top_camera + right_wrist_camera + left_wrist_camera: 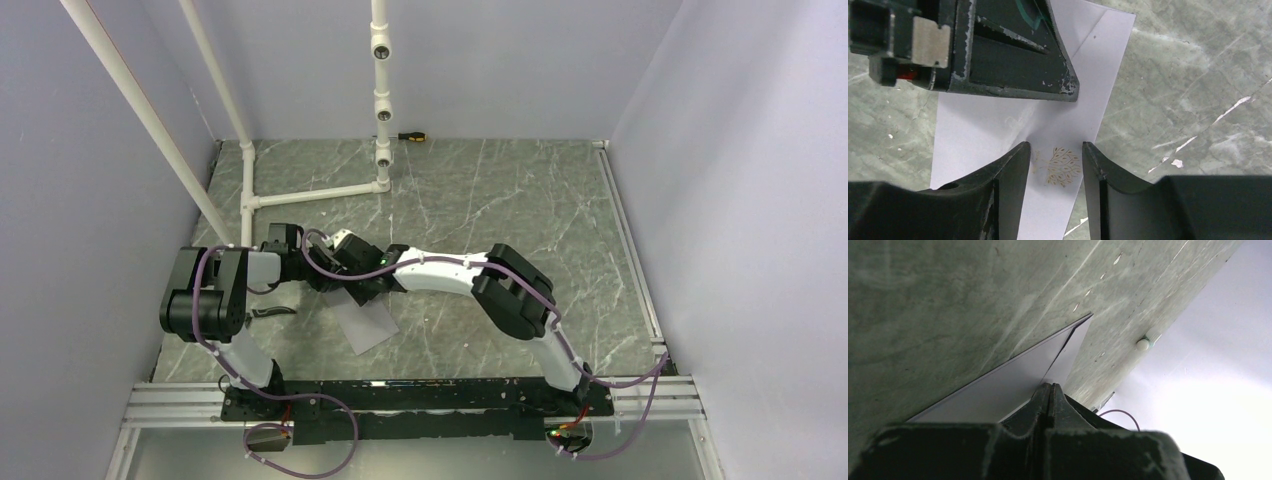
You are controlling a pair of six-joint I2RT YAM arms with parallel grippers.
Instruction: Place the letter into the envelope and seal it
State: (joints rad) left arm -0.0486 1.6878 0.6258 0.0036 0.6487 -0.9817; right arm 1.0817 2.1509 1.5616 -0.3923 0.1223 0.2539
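Note:
The light grey envelope lies flat on the marble table in front of the arms. My left gripper is shut, and in the left wrist view its closed tips rest against the envelope by a fold line. I cannot tell whether paper is pinched between them. My right gripper is open. In the right wrist view it hangs just over the envelope, its fingers either side of a gold leaf emblem. The left gripper's body is close above. The tan-orange letter is out of view.
A white pipe frame stands at the back left. A screwdriver lies by the back wall. A small dark object lies beside the left arm. Metal rails edge the table on the right; walls close in on three sides.

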